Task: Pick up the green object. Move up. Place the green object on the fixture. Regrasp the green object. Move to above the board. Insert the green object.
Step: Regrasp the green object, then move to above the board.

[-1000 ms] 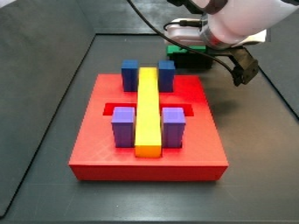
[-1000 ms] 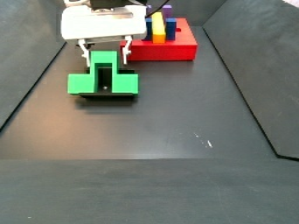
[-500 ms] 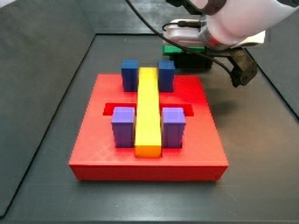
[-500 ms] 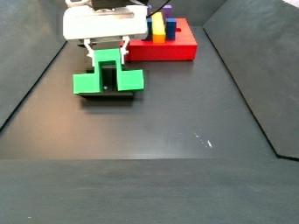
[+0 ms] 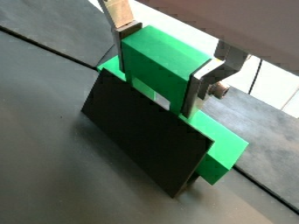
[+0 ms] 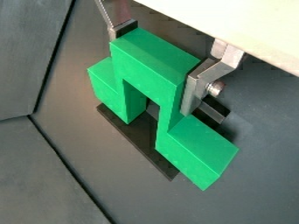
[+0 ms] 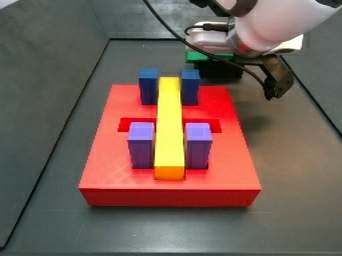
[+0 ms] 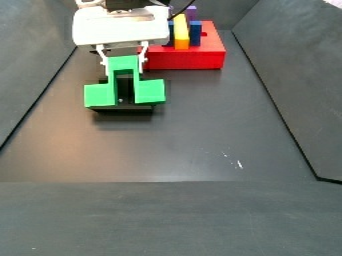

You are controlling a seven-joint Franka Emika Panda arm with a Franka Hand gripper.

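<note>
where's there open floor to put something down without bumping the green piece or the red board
The widest bare stretch is the dark floor in front of the green object and the board, out to the near edge. It is crowded by the far wall: the gripper grips the green object on the fixture, with the board close beside it.

floor (image 8: 201, 200): dk grey, matte, flat; small pale scuff (image 8: 234, 160) w/ nothing nr it.
walls (image 8: 34, 90): dk panels, sloped up on both sides.
light: even, soft sheen on floor, no hard shadows.
</note>
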